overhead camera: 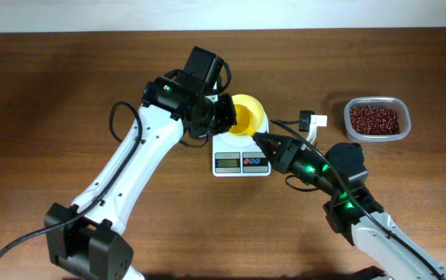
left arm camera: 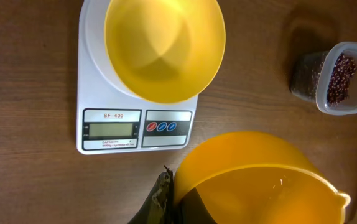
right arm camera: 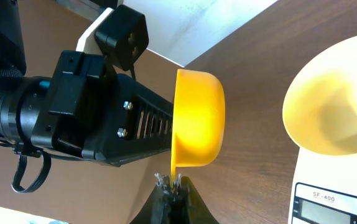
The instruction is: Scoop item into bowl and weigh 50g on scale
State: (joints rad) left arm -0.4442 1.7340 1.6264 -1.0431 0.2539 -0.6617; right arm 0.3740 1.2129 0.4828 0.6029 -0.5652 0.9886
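Here — scoop (right arm camera: 197, 118) in left gripper (overhead camera: 227, 117), near bowl (left arm camera: 164, 37) on scale (left arm camera: 97, 93).

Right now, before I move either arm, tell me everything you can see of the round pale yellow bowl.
The round pale yellow bowl looks like smooth, glossy plastic with a thin plain rim. It stands upright and empty on the platform of the white digital kitchen scale, covering most of it. Only the scale touches it; the small yellow scoop is clear of it.
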